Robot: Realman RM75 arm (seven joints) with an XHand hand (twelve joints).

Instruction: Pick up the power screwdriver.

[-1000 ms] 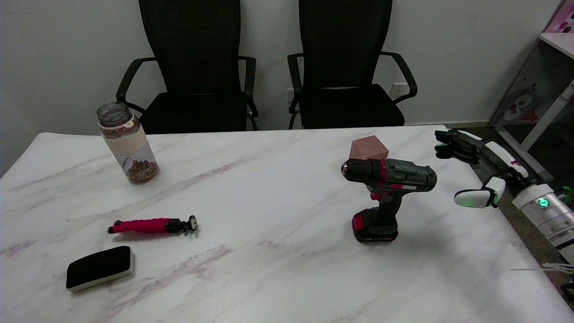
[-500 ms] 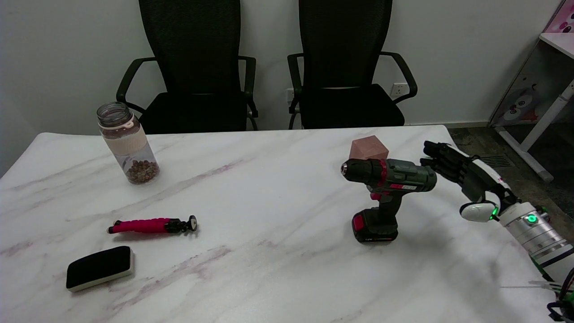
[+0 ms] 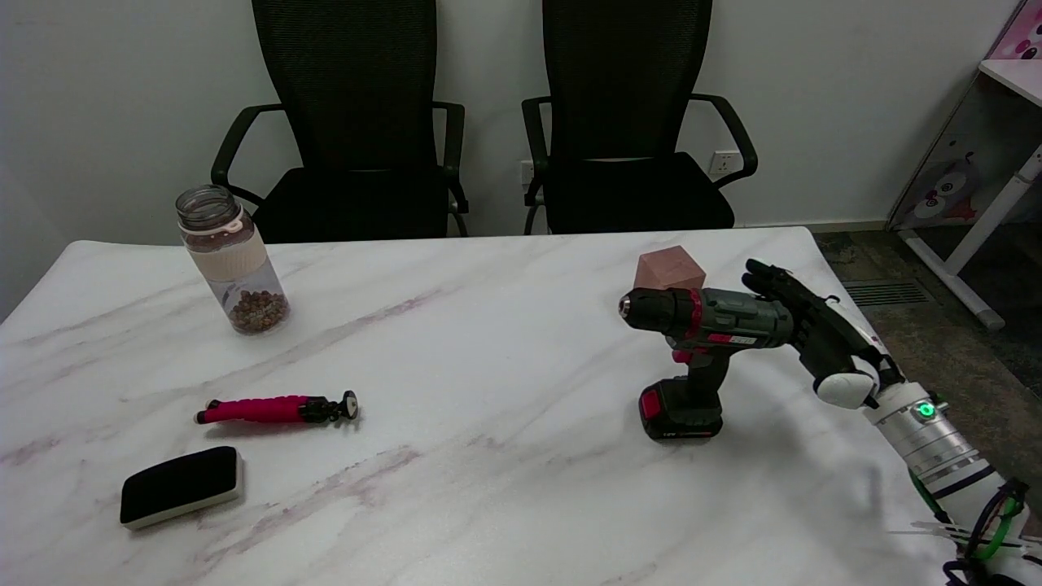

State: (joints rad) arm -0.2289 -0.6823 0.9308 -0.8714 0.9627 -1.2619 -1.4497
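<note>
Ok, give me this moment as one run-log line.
phase: approach | right hand: open, at rear of power screwdriver, no grip | screwdriver: upright on battery base on table | pink block: behind it

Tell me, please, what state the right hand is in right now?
Right hand: open, fingers stretched out beside the rear of the screwdriver, holding nothing; whether they touch it cannot be told.

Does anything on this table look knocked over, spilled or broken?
Nothing stands out. The power screwdriver stands upright on its battery base, the jar is upright with nothing spilled, and the right hand is at the screwdriver's rear end.
</note>
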